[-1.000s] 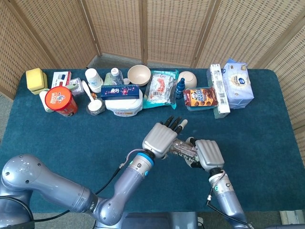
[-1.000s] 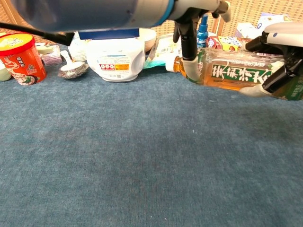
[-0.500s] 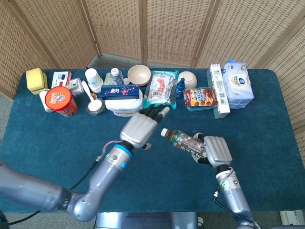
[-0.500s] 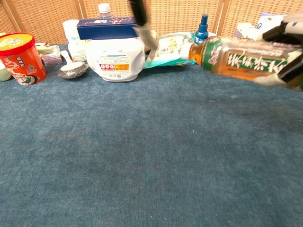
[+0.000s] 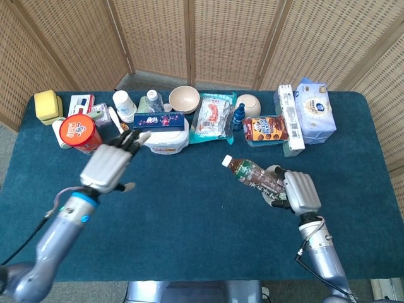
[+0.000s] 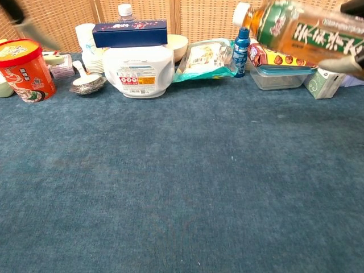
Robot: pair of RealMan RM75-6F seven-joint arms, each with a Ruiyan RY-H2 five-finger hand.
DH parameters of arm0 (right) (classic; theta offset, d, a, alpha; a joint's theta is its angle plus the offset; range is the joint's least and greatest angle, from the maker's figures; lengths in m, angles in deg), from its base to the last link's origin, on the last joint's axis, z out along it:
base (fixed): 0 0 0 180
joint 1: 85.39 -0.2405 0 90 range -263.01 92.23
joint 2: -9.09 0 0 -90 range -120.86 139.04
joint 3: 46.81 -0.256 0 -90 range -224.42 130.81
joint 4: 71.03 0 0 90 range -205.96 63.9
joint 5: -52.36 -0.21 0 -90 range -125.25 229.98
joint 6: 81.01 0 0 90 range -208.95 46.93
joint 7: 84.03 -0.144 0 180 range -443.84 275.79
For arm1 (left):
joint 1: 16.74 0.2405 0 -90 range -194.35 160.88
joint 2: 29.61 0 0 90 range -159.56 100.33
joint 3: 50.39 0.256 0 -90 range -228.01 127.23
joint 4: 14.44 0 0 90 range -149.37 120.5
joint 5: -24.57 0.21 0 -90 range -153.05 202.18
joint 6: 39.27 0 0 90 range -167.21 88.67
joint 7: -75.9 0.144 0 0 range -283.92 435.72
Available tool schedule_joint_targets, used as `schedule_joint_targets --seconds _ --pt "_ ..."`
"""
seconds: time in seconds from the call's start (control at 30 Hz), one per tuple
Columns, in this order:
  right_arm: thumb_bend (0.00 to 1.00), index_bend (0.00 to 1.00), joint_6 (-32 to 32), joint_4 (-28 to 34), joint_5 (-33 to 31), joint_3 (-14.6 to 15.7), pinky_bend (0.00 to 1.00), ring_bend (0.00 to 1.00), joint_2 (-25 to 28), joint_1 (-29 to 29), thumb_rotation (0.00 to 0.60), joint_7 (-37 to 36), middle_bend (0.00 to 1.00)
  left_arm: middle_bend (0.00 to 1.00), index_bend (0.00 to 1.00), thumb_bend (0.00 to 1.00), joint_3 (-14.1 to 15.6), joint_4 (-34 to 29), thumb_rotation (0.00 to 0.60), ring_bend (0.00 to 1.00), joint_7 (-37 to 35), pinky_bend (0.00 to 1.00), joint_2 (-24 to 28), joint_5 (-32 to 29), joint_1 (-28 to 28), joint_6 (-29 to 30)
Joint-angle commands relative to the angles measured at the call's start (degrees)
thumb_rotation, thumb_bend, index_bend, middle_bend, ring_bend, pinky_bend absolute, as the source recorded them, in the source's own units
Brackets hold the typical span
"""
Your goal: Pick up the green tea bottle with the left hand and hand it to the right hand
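Observation:
The green tea bottle has a white cap and a green label; it lies tilted in the air, cap toward the upper left. My right hand grips its lower end. In the chest view the green tea bottle fills the top right corner, with only a dark blurred bit of the right hand visible. My left hand hovers over the left side of the table, fingers spread and holding nothing. The chest view shows only a dark blurred streak of the left hand at the top left.
Along the table's far side stand a red noodle cup, a white tub with a blue box on it, bowls, a snack bag, a small blue bottle, a cookie box and tissue packs.
My left hand has let go of the bottle and swung far left, away from it. My right hand now holds the bottle alone and has lifted it up and to the right.

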Motion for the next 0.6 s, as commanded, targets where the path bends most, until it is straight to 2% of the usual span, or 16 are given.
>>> schedule_joint_targets --seconds 0.03,0.17,0.27,0.6 --pt "0.87 0.51 1.5 -3.4 5.2 -1.1 0.84 0.57 -1.1 1.1 0.600 -7.7 0.69 0.00 0.00 0.00 10.1 6.4 0.600 0.00 -16.9 0.22 6.1 20.4 14.4 1.6" --pt "0.87 0.51 2.4 -6.0 8.3 -2.1 0.83 0.57 -3.3 1.2 0.600 -14.5 0.69 0.00 0.00 0.00 13.0 13.2 0.600 0.00 -25.4 0.22 5.5 28.2 21.2 6.1" --pt "0.87 0.51 2.6 -8.3 10.5 -2.8 0.83 0.57 -5.1 1.4 0.600 -19.6 0.69 0.00 0.00 0.00 14.0 17.5 0.600 0.00 -29.3 0.21 4.1 31.5 25.1 9.4" --pt "0.86 0.52 3.9 -12.7 14.5 -5.0 0.82 0.57 -9.1 2.1 0.600 -37.8 0.69 0.00 0.00 0.00 14.5 25.4 0.600 0.00 -36.2 0.21 0.1 35.9 34.6 16.9"
